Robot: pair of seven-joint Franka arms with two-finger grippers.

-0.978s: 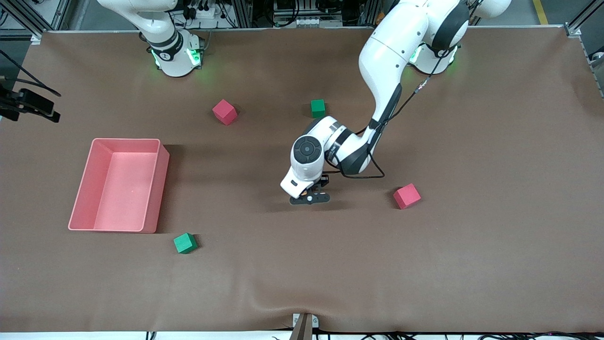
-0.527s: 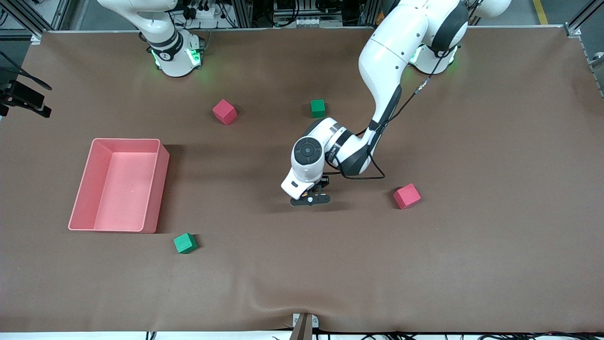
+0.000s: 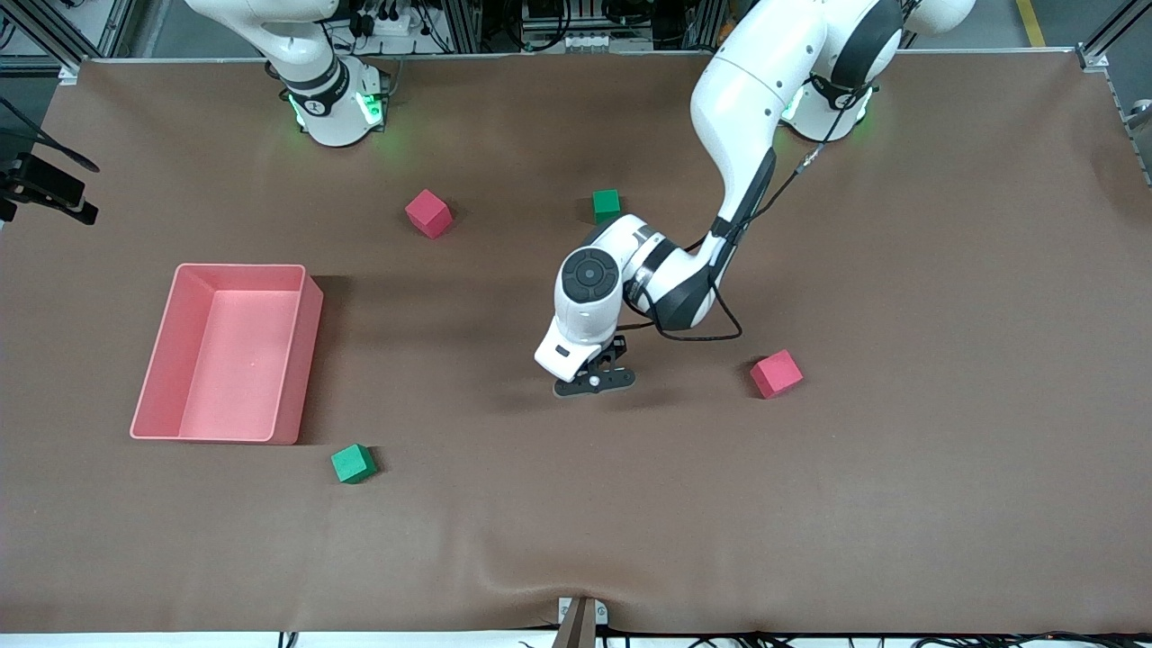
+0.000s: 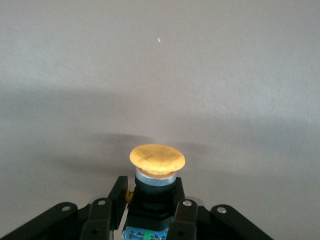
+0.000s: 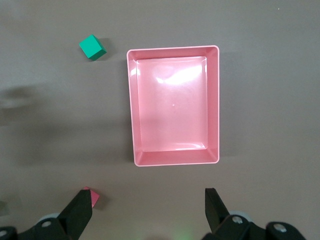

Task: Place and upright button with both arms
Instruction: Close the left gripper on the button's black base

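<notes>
My left gripper (image 3: 594, 379) hangs low over the middle of the table, between a green cube (image 3: 607, 205) and a pink-red cube (image 3: 776, 373). In the left wrist view it (image 4: 142, 212) is shut on the button's black body, and the round orange cap (image 4: 157, 158) sticks out past the fingertips (image 4: 183, 212). In the front view the hand hides the button. My right gripper (image 5: 147, 210) is open and empty, high over the table beside the pink bin (image 5: 131, 110); it waits and shows at the left edge of the front view.
The pink bin (image 3: 310, 360) stands toward the right arm's end. A green cube (image 3: 353, 463) lies near its front corner, and a pink-red cube (image 3: 428, 213) lies closer to the right arm's base. The right wrist view shows a green cube (image 5: 92, 47) and a pink-red cube (image 5: 95, 197).
The left arm's wrist has turned and shifted slightly over the same spot. The orange cap under the hand still doesn't show in the front view.
</notes>
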